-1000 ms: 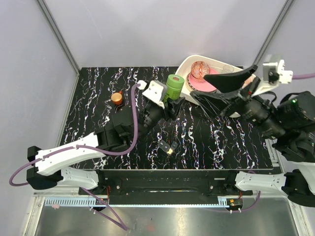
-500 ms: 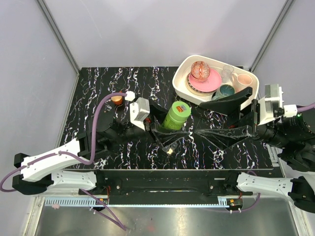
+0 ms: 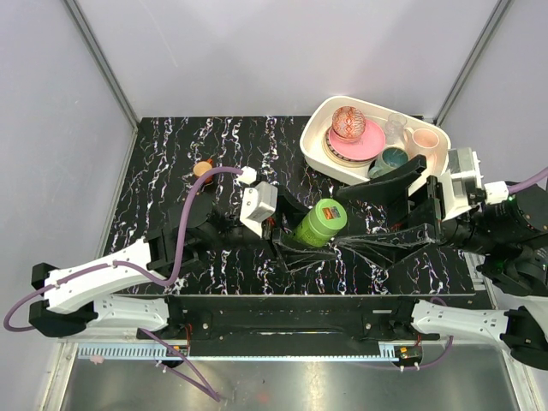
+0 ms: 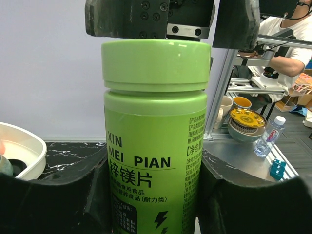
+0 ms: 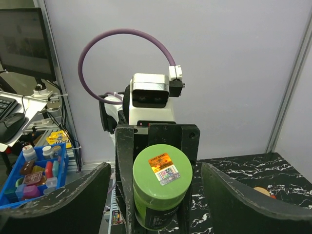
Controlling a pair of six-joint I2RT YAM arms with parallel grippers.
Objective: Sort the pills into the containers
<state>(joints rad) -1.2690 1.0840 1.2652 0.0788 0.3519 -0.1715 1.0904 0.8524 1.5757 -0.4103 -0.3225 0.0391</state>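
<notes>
A green pill bottle with its lid on lies tilted sideways in the air over the middle of the black marbled table. My left gripper is shut on its body; the label fills the left wrist view between the dark fingers. My right gripper stands open just right of the lid, one finger on each side and not touching. In the right wrist view the lid faces me between the open fingers. The containers and the pills are hidden under the arms.
A white tray with plates, bowls and cups stands at the back right, behind my right arm. A small orange cup sits at the back left. The left arm's purple cable loops above the table.
My left arm carried the green bottle from beside the tray toward the front centre and tipped it toward my right gripper. My right gripper came down and toward the front, open, to face the lid.
</notes>
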